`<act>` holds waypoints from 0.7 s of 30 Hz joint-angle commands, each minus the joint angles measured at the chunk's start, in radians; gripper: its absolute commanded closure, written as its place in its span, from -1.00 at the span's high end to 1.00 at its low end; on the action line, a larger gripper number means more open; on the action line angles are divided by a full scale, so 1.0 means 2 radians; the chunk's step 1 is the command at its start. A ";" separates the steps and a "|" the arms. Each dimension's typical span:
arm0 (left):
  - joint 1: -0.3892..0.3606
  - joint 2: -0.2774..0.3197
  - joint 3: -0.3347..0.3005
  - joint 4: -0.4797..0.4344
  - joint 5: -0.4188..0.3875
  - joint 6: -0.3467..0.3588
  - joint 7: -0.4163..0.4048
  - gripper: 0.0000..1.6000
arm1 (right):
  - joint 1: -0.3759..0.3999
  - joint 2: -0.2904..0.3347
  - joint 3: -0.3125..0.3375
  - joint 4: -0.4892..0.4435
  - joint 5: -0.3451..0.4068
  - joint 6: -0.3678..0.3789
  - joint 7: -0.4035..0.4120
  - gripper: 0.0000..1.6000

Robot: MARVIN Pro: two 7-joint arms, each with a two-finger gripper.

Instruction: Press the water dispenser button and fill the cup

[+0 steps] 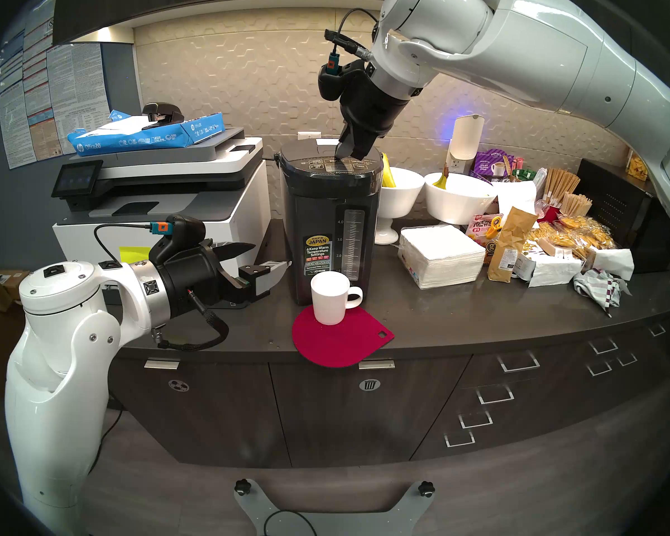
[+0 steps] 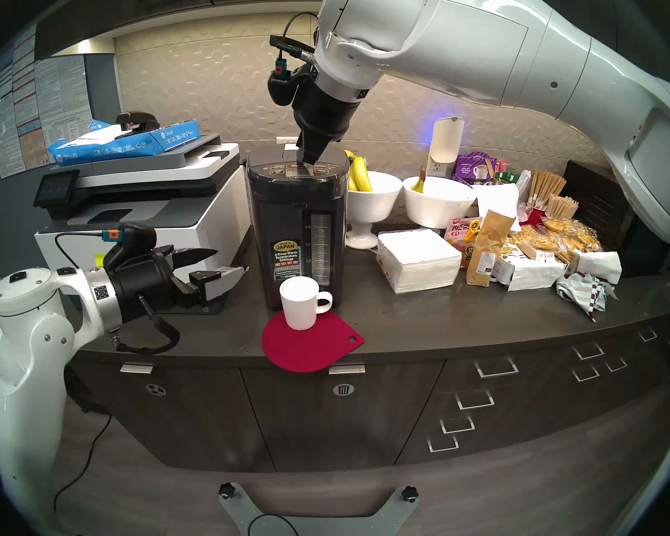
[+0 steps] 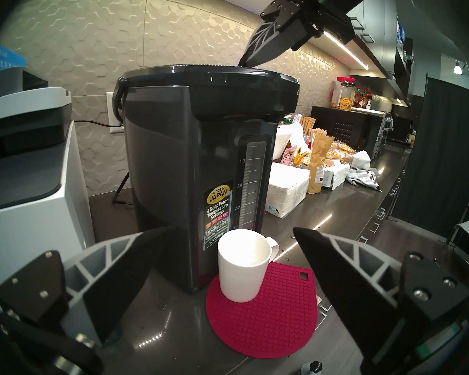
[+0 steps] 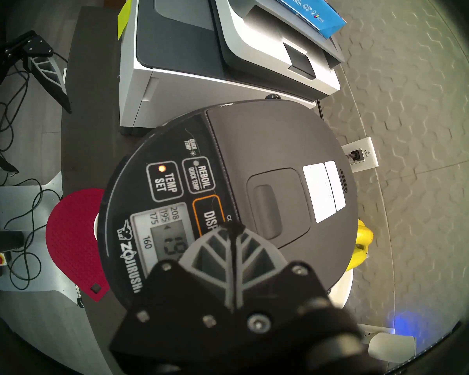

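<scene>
The dark water dispenser (image 1: 325, 222) (image 3: 179, 149) stands on the counter. My right gripper (image 1: 341, 158) (image 4: 232, 227) is shut and points down, its joined tips resting on the orange-outlined DISPENSE button (image 4: 209, 217) in the top panel. In the head views the tips hide the button. The white cup (image 1: 330, 297) (image 3: 241, 269) stands upright on a red mat (image 1: 337, 342) against the dispenser's front, handle to the right, its inside showing white. To the left of the cup my left gripper (image 1: 271, 256) (image 3: 228, 229) hovers open and level with nothing between its fingers.
A white-grey printer (image 1: 163, 198) stands close on the dispenser's left. White footed bowls (image 1: 399, 191) with bananas sit behind it to the right. A napkin stack (image 1: 441, 256) and snack bags (image 1: 565, 237) crowd the right counter. The mat overhangs the counter's front edge.
</scene>
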 commanded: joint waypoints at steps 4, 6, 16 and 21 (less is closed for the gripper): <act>0.000 0.000 0.000 -0.006 0.000 0.000 0.000 1.00 | 0.005 0.015 -0.012 -0.008 -0.007 0.004 0.011 -1.00; 0.000 0.000 0.000 -0.006 0.000 0.000 0.000 1.00 | 0.007 0.023 -0.010 -0.017 -0.008 0.007 0.013 -1.00; 0.000 0.000 0.000 -0.006 0.000 0.000 0.000 1.00 | 0.004 0.038 0.000 -0.050 -0.005 0.021 0.008 -1.00; 0.000 0.000 0.000 -0.006 0.000 0.000 0.000 1.00 | -0.002 0.037 0.007 -0.054 0.001 0.028 0.002 -1.00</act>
